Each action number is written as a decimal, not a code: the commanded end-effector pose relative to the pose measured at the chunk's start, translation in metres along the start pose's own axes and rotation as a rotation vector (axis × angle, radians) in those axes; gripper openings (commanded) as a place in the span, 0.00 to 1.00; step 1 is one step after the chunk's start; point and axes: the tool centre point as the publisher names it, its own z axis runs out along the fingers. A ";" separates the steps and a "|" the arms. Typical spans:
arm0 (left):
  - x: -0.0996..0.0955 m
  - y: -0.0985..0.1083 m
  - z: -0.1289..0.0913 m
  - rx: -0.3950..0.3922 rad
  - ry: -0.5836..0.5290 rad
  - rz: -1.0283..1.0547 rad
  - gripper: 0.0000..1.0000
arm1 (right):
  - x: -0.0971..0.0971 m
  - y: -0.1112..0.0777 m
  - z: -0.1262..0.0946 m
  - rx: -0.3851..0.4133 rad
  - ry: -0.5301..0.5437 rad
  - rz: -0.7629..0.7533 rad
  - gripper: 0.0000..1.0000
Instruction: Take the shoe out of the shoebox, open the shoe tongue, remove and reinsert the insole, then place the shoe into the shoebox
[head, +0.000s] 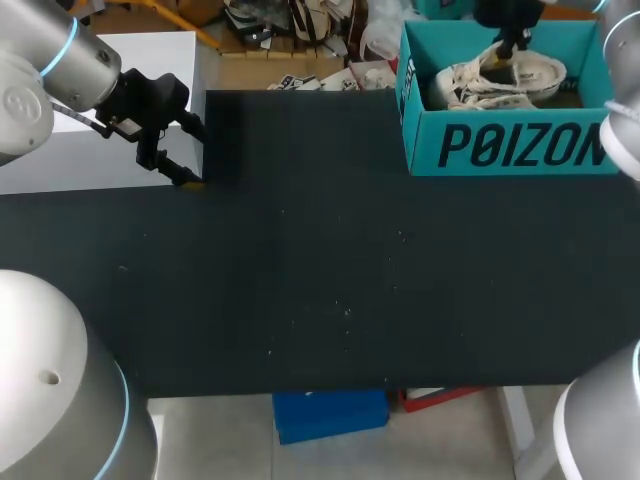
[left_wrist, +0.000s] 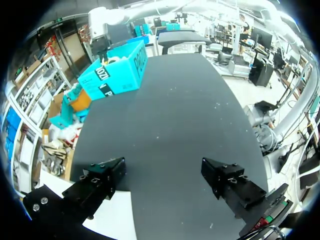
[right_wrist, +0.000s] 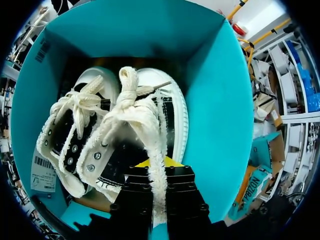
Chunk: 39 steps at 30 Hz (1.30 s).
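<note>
The black table top lies bare across the near and middle ground. At its far left edge the left gripper hangs well above the surface. In the left wrist view its two black fingers stand wide apart with nothing between them, so the jaws are released. At the far right corner of the table stands the teal shoebox, lid off, with a pair of white and black lace-up sneakers lying side by side in it. The right gripper comes down into the box from above. In the right wrist view its fingers are pressed close together on the frayed white edge of the nearer sneaker, which rests inside the box against the other sneaker.
</note>
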 end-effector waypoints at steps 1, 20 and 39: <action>0.001 0.000 0.001 -0.001 -0.005 0.001 1.00 | -0.001 -0.002 -0.014 0.008 0.464 0.006 0.00; 0.001 0.000 0.001 -0.001 -0.005 0.001 1.00 | 0.014 0.006 -0.022 0.024 0.470 0.017 0.00; 0.001 0.000 0.001 -0.001 -0.005 0.001 1.00 | 0.009 0.014 -0.003 0.006 0.490 -0.009 0.00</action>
